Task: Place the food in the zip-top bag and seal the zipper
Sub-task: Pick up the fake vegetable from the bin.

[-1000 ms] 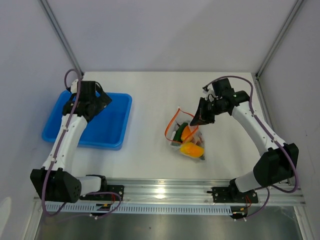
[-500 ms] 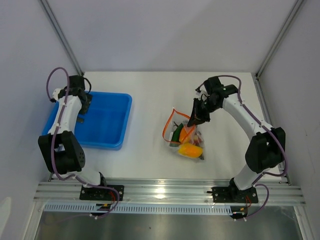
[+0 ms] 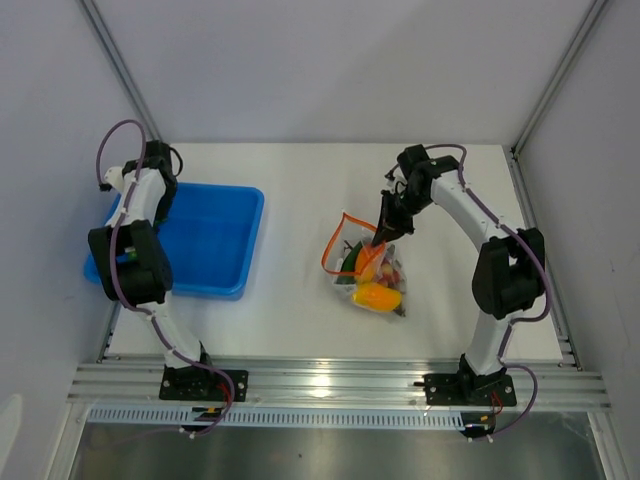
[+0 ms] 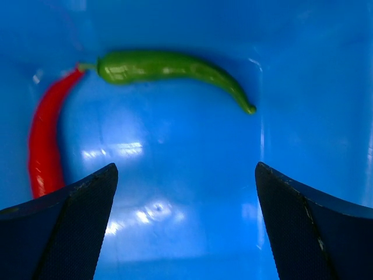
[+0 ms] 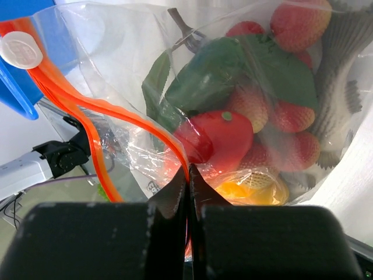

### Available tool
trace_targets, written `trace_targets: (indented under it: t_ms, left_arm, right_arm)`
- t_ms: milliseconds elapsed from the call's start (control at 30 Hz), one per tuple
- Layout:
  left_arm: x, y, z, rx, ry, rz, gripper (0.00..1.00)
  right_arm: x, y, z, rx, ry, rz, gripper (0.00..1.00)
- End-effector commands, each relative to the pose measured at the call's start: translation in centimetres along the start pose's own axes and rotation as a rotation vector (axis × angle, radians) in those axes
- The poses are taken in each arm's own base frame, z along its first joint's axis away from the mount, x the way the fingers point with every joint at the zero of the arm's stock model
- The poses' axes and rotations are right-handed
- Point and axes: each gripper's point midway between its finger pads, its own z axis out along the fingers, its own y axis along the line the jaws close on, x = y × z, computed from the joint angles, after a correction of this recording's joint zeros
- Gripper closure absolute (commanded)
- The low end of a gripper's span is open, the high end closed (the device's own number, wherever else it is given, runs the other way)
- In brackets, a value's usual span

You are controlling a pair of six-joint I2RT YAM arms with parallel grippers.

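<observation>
Zip-top bag [image 3: 352, 262] sits just right of centre in the top view, with a mango [image 3: 378, 296] and strawberries [image 5: 291, 23] inside. Right gripper [image 5: 188, 175] is pinched tight on its orange zipper [image 5: 76, 96]. Left gripper [image 4: 185, 169] hangs spread wide over the blue tray [image 3: 215, 240] at left, above a green pepper [image 4: 175, 67] and a red pepper [image 4: 44, 140].

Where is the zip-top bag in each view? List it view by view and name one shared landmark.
Top external: the zip-top bag lies right of centre on the table.
Left wrist: not in it.
Right wrist: the bag fills most of the picture, close up.
Shared landmark: the red-orange zipper along its mouth.
</observation>
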Motion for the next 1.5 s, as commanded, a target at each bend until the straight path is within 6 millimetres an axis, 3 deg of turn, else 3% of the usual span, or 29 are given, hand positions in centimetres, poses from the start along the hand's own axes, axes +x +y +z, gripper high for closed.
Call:
trace_targets:
  t_ms: [0,200,233,433,600,667,700,1033,1233,1467]
  left_arm:
    - [-3.2,0.2,0.2,-0.024,-0.121,0.123,0.01]
    - [-5.3,-0.5,1.3,-0.007,-0.256,0.472,0.01]
    - [-5.9,-1.4,1.3,0.025,-0.291,0.488,0.01]
    - [-4.0,-0.2,2.8,0.078,-0.298,0.823,0.05]
    - [-1.0,0.0,4.1,0.194,-0.244,1.079,0.05]
    - [-1.1,0.2,4.1,0.208,-0.239,1.110,0.03]
    - [-0.2,0.0,4.1,0.277,-0.199,1.116,0.02]
    - [-0.1,0.7,6.2,0.334,-0.027,1.055,0.07]
    - [0.0,1.6,7.6,0.294,0.026,1.048,0.14]
    - [1.9,3.3,9.3,0.233,0.128,1.052,0.14]
  right_arm:
    - [-1.1,0.7,0.0,0.006,-0.003,-0.009,1.00]
    - [-1.7,2.0,1.4,0.011,0.039,-0.035,1.00]
    - [-1.8,2.2,1.5,0.011,0.041,-0.039,1.00]
    - [-1.6,3.2,3.0,0.000,0.076,-0.054,1.00]
    - [-0.9,3.8,3.9,-0.003,0.101,-0.080,1.00]
    - [-0.5,3.9,4.1,-0.001,0.108,-0.086,1.00]
    - [-0.4,3.9,4.0,-0.001,0.109,-0.087,1.00]
    - [0.4,4.5,4.1,0.010,0.104,-0.125,1.00]
    - [0.6,4.8,3.9,0.007,0.096,-0.138,1.00]
    - [0.4,4.9,3.7,0.006,0.085,-0.145,1.00]
